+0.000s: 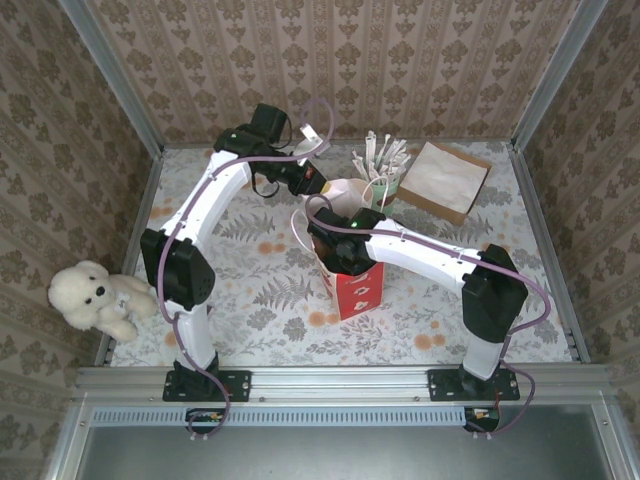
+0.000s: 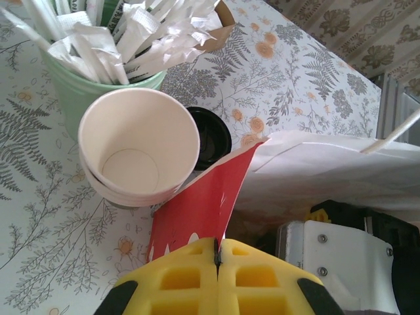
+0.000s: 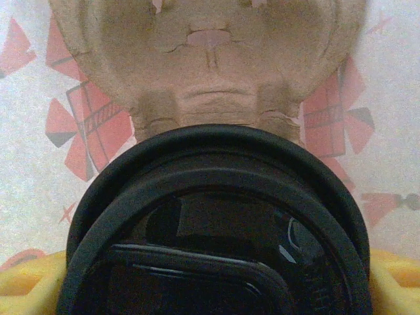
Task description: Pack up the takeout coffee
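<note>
The left gripper (image 2: 216, 257) is clenched on the bag (image 2: 200, 207) rim, likely to keep its mouth open, while the right gripper (image 3: 210, 279) – down inside – grasps a cup with a black lid (image 3: 210, 216) over the pulp tray (image 3: 210, 59); another cup (image 2: 138, 149) stands on the table (image 2: 295, 85) just beside the bag.

**Bag in the middle, cups behind**

I see the gift bag (image 1: 352, 285) mid-table (image 1: 250, 300). Just behind it stands the paper cup (image 2: 138, 147), with a round lid (image 2: 209, 138) beside it. The cup of wrapped sticks (image 1: 383, 185) stands to its right and a cardboard box (image 1: 445, 180) lies farther right.
</note>
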Controlling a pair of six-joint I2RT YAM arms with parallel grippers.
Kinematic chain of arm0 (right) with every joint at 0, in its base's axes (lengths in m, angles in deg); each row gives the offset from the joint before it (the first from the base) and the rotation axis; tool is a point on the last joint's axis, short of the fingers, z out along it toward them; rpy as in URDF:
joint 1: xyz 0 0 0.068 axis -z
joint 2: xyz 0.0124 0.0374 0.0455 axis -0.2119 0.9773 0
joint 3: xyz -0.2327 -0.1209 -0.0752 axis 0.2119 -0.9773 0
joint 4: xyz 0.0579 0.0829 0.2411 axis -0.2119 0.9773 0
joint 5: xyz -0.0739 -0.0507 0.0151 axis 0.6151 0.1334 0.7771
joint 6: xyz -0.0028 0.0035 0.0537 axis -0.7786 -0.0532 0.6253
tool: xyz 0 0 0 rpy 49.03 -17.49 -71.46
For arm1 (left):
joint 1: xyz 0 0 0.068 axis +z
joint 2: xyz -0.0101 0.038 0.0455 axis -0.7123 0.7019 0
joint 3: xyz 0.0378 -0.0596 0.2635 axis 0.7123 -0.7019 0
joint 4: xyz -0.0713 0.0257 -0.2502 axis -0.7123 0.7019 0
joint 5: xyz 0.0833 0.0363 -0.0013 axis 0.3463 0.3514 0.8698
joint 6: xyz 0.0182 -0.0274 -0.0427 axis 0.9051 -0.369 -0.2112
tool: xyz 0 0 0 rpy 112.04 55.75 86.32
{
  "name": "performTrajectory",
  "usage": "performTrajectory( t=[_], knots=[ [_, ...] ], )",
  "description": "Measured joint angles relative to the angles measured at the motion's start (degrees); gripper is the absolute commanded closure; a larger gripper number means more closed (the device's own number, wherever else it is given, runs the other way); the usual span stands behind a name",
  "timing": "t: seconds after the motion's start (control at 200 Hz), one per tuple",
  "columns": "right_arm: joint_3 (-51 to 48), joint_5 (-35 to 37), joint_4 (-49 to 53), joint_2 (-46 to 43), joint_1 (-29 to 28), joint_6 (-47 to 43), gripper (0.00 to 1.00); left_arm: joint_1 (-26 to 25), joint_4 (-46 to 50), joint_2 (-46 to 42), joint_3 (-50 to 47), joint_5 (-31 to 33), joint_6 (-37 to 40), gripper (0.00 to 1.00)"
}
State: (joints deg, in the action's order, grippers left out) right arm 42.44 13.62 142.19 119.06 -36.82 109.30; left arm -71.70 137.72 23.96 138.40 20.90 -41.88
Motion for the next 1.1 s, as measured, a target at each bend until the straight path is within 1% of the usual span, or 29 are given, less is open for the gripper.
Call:
performTrajectory(
  t=[0.63, 1.1],
  knots=[
    [1.5, -0.2, 1.7, 1.3, 0.0, 1.0, 0.52, 0.5, -0.1, 0.0, -0.2, 0.0, -0.9, 1.00],
    [3.7, -0.7, 4.2, 3.1, 0.0, 1.2, 0.53, 0.5, -0.1, 0.0, -0.2, 0.0, -1.1, 1.00]
  ],
)
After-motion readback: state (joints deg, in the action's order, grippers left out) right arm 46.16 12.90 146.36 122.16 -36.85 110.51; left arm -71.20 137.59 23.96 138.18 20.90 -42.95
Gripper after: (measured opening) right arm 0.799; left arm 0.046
